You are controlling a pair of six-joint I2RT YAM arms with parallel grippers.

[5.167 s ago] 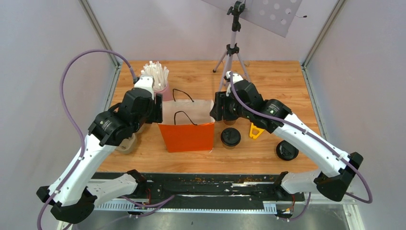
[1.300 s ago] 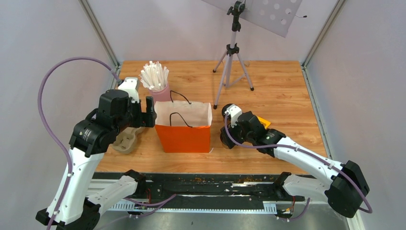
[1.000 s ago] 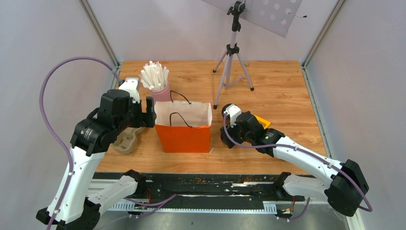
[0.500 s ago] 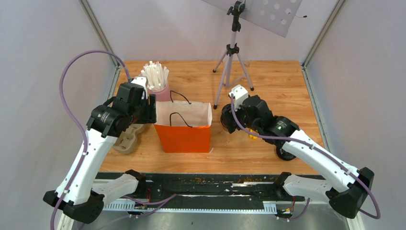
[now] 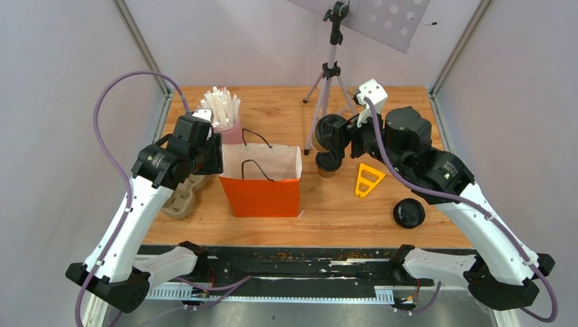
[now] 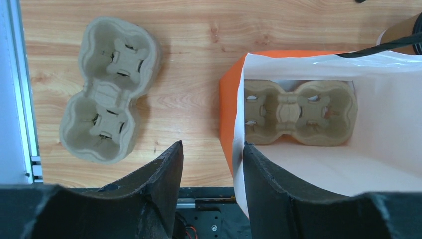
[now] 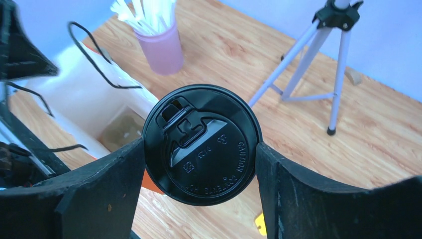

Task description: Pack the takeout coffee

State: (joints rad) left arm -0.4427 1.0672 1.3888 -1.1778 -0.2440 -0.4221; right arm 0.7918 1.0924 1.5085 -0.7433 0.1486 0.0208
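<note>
The takeout coffee (image 7: 199,132), a kraft cup (image 5: 328,167) under a black lid, hangs in the air just right of the orange paper bag (image 5: 266,194). My right gripper (image 7: 200,145) is shut on its lid, one finger on each side. In the top view the right gripper (image 5: 334,139) is beside the bag's right top edge. My left gripper (image 6: 212,149) straddles the bag's left wall (image 6: 226,119). One finger is outside and one inside, still apart with a gap. A pulp cup tray (image 6: 298,112) lies on the bag's floor.
A second pulp tray (image 6: 107,94) lies on the wood left of the bag. A pink cup of white sticks (image 5: 221,112) stands behind the bag. A tripod (image 5: 330,75) rises at the back. A yellow triangle (image 5: 366,180) and a loose black lid (image 5: 409,213) lie to the right.
My right arm has lifted the lidded cup off the table beside the bag, up and towards the back. My left gripper has moved over the bag's left wall and its jaws have narrowed.
</note>
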